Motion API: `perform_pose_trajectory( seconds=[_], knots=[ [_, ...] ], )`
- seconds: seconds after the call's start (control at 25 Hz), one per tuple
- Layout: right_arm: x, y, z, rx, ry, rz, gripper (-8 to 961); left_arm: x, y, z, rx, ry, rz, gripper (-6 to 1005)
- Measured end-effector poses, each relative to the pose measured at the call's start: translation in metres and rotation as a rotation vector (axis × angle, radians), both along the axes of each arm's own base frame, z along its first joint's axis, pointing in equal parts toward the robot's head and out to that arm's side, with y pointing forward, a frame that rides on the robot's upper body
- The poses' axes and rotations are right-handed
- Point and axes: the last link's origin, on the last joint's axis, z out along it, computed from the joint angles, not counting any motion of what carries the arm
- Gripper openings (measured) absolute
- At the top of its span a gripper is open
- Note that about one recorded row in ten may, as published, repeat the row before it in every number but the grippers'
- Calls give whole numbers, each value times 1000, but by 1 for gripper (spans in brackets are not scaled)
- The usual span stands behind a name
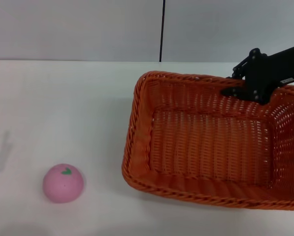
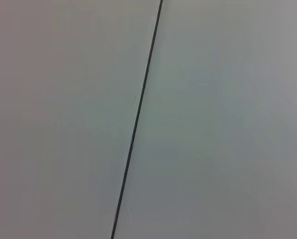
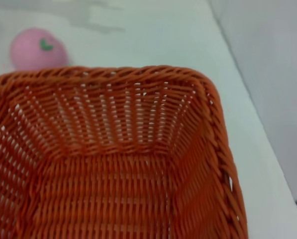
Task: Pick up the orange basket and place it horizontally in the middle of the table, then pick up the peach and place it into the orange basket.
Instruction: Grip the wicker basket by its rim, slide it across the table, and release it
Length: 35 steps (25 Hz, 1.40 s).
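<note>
The orange basket (image 1: 143,129) lies on the right side of the white table (image 1: 63,103), turned at a slight angle, its right end past the picture's edge. My right gripper (image 1: 238,82) sits on the basket's far rim, one black finger inside the wall and one outside, shut on the rim. The pink peach (image 1: 63,183) rests on the table near the front left, well apart from the basket. In the right wrist view I look down into the orange basket (image 3: 113,74), with the peach (image 3: 38,49) beyond its rim. My left gripper is out of view.
A grey wall with a dark vertical seam (image 1: 162,29) stands behind the table. The left wrist view shows only that wall and the seam (image 2: 136,119). Bare tabletop stretches between the peach and the basket.
</note>
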Motion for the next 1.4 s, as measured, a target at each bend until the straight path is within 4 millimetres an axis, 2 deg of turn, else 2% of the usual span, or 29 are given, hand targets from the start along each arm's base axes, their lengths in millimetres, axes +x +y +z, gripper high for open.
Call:
perform_pose_trajectory(
  seconds=[0.32,0.68,1.12,1.28,1.4],
  knots=[
    [-1,2,-6,-21,-45,77,204,5,-1,-3,-2,-20,-19,803],
    [3,2,-24,-35,-104,124,220,8,1,-7,-16,-30,-29,800],
    [-1,8,-36,26,-85,145,239,8,-2,-8,-34,-40,-37,798],
    [-5,5,-36,46,-21,147,473,7,-2,-8,-49,-50,-40,797],
    [-6,1,-32,81,65,129,482,6,-3,-7,-84,-64,-60,796]
  ],
)
